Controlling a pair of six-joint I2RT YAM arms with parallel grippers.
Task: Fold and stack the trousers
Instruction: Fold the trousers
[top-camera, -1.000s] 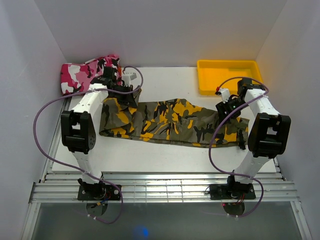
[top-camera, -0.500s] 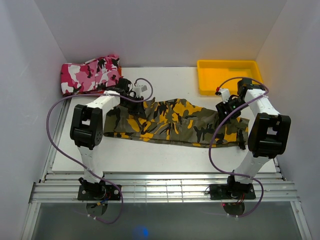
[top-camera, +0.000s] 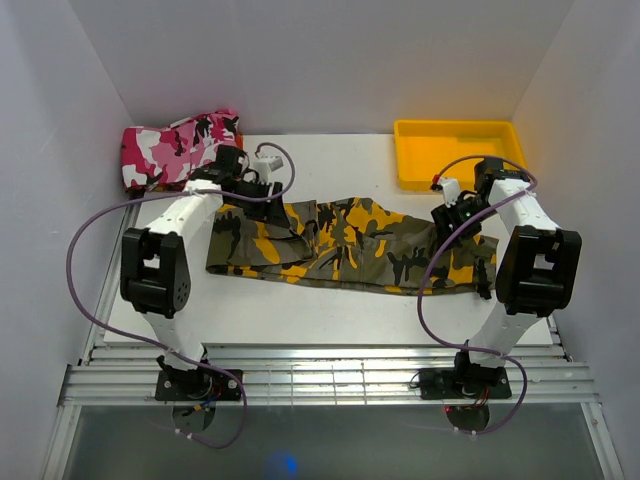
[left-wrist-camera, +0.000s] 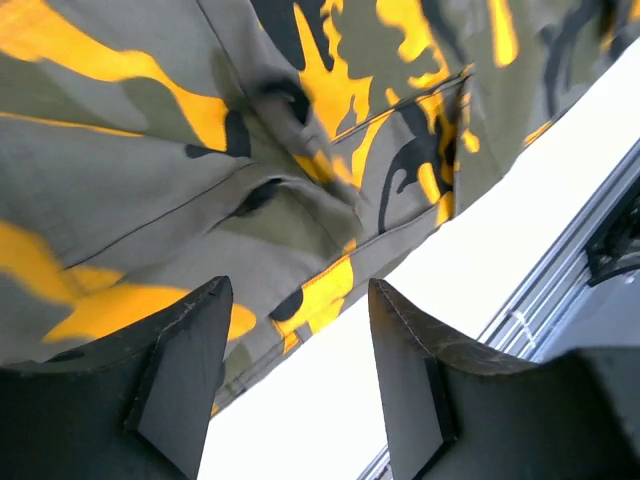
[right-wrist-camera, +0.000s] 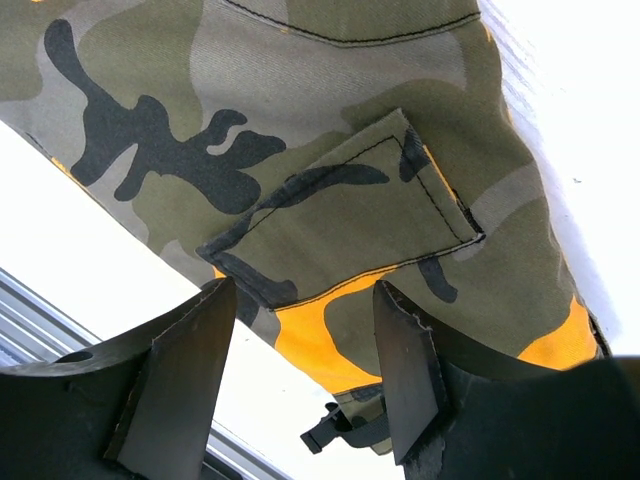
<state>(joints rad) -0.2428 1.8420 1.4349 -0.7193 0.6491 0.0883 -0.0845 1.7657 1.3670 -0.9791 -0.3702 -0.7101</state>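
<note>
Left gripper (left-wrist-camera: 297, 300): swings back left and lets go, jaws now apart, empty, cloth just beyond the fingertips.
Trousers (top-camera: 350, 245): lying flat, stretched beneath both pairs of fingers.
Right gripper (right-wrist-camera: 302, 290): unmoved, jaws apart, empty, pocket below.

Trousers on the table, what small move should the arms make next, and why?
Probably move the left end effector further left and down over the trousers' left end, keeping the right one still: both end effectors hover open, holding nothing, and the trousers lie stretched out.
</note>
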